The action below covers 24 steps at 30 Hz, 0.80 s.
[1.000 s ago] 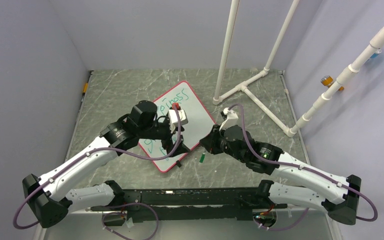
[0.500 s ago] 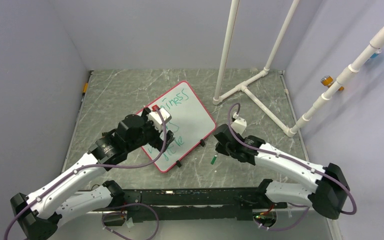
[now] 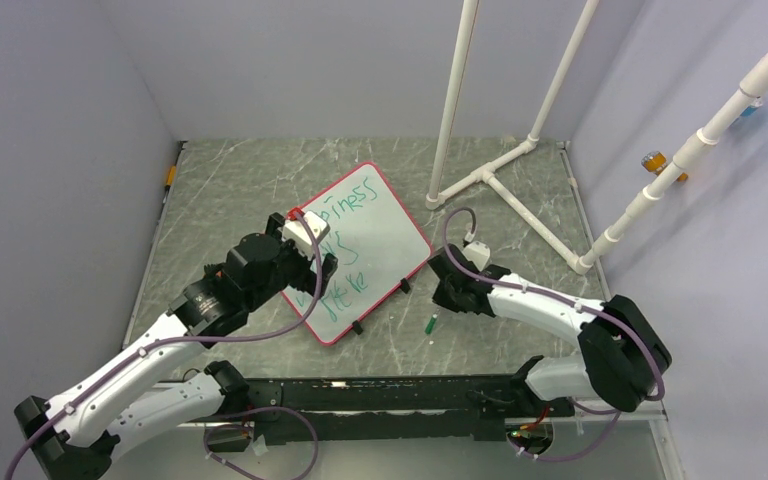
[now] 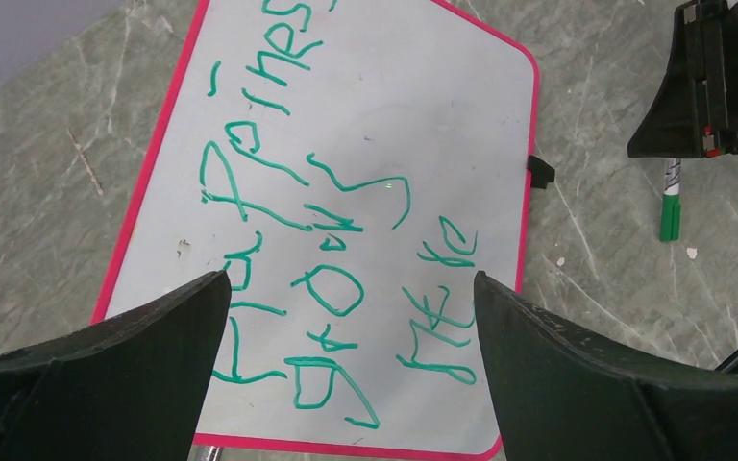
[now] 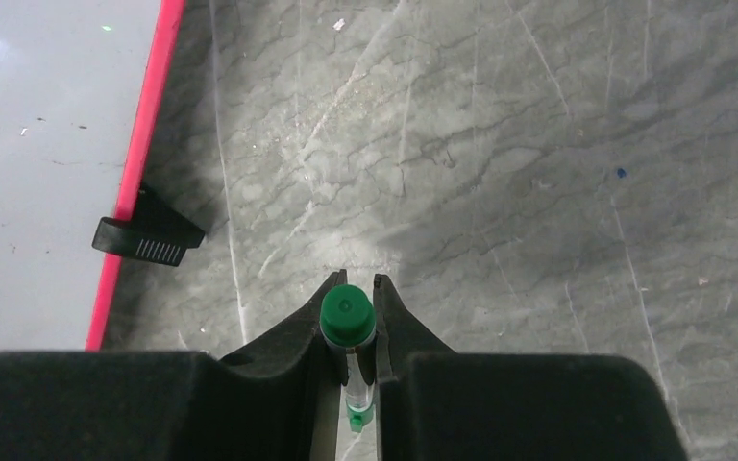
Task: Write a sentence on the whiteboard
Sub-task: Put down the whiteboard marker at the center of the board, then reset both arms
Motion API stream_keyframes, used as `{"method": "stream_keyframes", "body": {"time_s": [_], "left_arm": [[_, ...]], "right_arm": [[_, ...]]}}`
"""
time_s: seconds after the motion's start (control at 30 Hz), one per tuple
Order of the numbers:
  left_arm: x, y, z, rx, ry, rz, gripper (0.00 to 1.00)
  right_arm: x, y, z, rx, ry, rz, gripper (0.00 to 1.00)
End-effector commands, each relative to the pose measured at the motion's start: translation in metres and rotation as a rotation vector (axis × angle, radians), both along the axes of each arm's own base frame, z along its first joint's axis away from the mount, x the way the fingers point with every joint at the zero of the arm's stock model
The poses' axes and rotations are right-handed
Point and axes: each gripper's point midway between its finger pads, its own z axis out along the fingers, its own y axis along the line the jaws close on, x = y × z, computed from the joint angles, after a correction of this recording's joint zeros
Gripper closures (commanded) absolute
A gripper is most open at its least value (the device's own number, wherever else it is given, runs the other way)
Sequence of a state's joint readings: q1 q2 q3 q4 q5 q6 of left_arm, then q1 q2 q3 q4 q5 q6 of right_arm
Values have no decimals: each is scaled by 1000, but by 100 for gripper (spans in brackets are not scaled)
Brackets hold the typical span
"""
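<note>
The whiteboard (image 3: 388,232) lies tilted on the marble table, with its red-pink frame and black clip feet (image 3: 404,286). The sentence (image 4: 332,226) runs in three slanted green lines across the whiteboard (image 4: 423,106). My left gripper (image 4: 351,280) hovers open above the board's left end with nothing between its fingers; the top view shows the left gripper (image 3: 312,272) there too. My right gripper (image 5: 357,285) is shut on a green marker (image 5: 347,313), just right of the board's edge (image 5: 139,144). Below the right gripper (image 3: 447,296), the marker (image 3: 428,324) points down at the table.
A white pipe frame (image 3: 500,178) stands on the table at the back right, with tall uprights. A slanted pipe (image 3: 680,165) crosses the right wall. A black rail (image 3: 380,395) runs along the near edge between the arm bases.
My left arm has drawn back to the left, uncovering the writing, and its jaws have widened. The right arm has carried the marker a little right, away from the board.
</note>
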<state>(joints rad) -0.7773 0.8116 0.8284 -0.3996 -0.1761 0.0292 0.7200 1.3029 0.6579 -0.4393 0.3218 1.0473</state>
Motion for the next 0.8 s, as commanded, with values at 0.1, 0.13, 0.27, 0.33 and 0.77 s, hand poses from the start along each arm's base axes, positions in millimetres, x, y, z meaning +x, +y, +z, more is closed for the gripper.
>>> {"method": "stream_keyframes", "body": {"time_s": [0.1, 0.13, 0.27, 0.33, 0.77], "left_arm": [[3, 3, 13, -43, -47, 21, 1], [3, 3, 13, -41, -50, 25, 1], [4, 6, 16, -45, -65, 36, 1], [3, 6, 16, -49, -67, 33, 1], [10, 28, 26, -68, -113, 162, 1]], "right_arm": [[14, -3, -1, 15, -23, -5, 74], [14, -6, -2, 9, -23, -7, 71], [15, -15, 2, -19, -29, -15, 55], [15, -20, 5, -32, -38, -19, 46], [15, -1, 114, 92, -325, 270, 0]]}}
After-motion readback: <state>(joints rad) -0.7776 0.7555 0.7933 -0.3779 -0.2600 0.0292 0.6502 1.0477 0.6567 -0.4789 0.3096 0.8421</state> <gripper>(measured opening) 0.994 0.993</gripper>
